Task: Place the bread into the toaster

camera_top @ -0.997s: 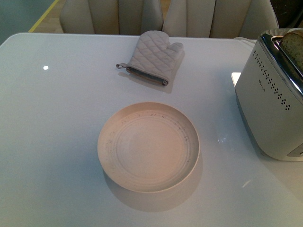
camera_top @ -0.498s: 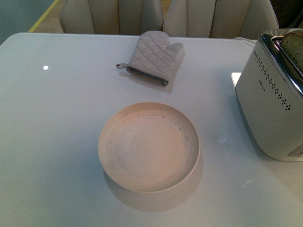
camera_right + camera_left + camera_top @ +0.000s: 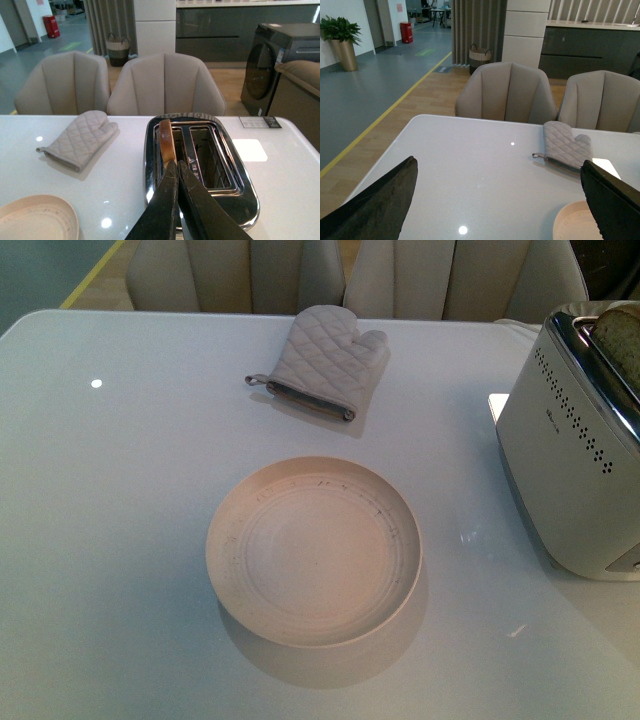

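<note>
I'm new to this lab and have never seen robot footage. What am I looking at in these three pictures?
A two-armed robot at a white table. One picture comes from a camera on its body: an empty plate, an oven mitt and a toaster with bread in one slot. The other two come from cameras on its wrists. The left gripper shows as two dark fingers spread wide, holding nothing. The right gripper hangs over the toaster, fingers together and empty, beside the bread's crust.

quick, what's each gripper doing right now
Left gripper: open, jaws wide apart, holding nothing.
Right gripper: closed, jaws together, empty, above the toaster.
</note>
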`<state>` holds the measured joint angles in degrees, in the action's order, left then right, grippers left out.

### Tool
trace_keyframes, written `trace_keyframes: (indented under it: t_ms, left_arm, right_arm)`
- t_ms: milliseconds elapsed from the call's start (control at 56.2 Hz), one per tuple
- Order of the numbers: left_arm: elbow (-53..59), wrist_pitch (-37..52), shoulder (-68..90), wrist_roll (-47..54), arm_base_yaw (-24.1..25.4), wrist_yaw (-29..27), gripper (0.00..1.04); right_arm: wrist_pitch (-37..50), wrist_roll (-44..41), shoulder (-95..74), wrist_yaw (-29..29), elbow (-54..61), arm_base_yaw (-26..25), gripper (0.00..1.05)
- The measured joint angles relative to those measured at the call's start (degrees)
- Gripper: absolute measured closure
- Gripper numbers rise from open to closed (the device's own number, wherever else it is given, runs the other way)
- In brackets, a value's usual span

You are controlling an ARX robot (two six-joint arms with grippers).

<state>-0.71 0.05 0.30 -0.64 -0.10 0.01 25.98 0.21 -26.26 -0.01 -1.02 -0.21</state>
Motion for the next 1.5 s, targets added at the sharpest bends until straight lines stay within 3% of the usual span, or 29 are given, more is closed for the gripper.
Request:
trace_keyframes:
  t_ms: [730,854,1175,1495]
  left_arm:
    - [0.0,0.0,0.0,0.0,0.0,0.0,0.07]
    - [0.0,0.0,0.0,0.0,0.0,0.0,0.07]
    - [0.0,0.0,0.0,0.0,0.0,0.0,0.07]
    - [0.0,0.0,0.0,0.0,0.0,0.0,0.07]
  right_arm:
    - [-15.7,0.0,16.1,0.0,0.0,0.0,1.03]
    - [-25.3,0.0,24.5,0.0,0.0,0.0,1.03]
    - [-25.8,0.0,25.9,0.0,0.0,0.0,1.03]
    - [-25.8,0.0,25.9,0.0,0.0,0.0,0.47]
